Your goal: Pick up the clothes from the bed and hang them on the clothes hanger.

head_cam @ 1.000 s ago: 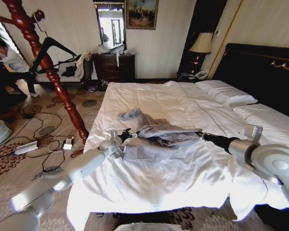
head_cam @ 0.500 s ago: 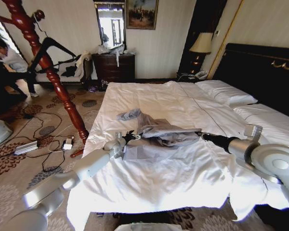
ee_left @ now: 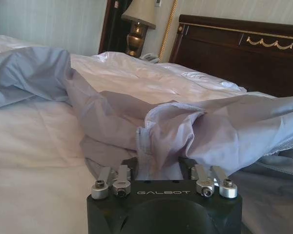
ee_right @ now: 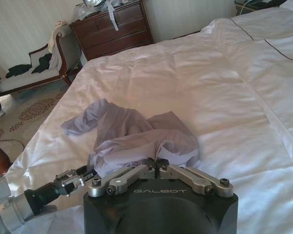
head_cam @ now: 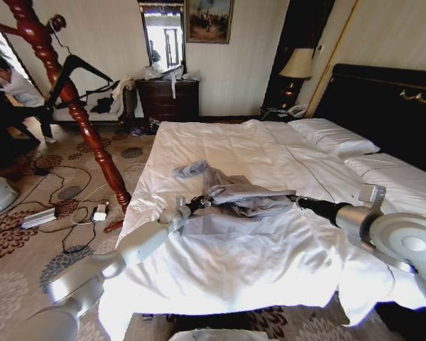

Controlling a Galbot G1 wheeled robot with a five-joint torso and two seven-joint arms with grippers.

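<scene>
Room, head view: red-brown coat stand [head_cam: 71, 99] tilts up from the carpet left of the bed [head_cam: 284, 263], its base near the mattress corner. The black clothes hanger [head_cam: 82, 67] hangs on it, high up and well away from the jacket. Cables and a power strip [head_cam: 39, 217] lie loose on the patterned carpet between stand and bed. Dark wooden dresser [head_cam: 169, 99] against the far wall, a mirror above; a lamp [head_cam: 296, 65] beside the black headboard [head_cam: 390, 106]. White pillows [head_cam: 334, 136] at the head end.

The clothes [head_cam: 231, 202] (one grey-blue jacket) lie bunched mid-bed on the white duvet, one sleeve trailing toward the dresser side; part of the fabric is lifted off the sheet between the two arms.

Left gripper [head_cam: 197, 204]: reaches in from the mattress edge to the jacket's left end. In its wrist view a fold of the jacket [ee_left: 185, 131] sits between the spread fingers [ee_left: 112, 178]; whether they pinch it cannot be told.

Right gripper [ee_right: 156, 163]: at the jacket's right end, fingertips drawn together on a bunched edge of the fabric [ee_right: 136, 136], which rises to it.
</scene>
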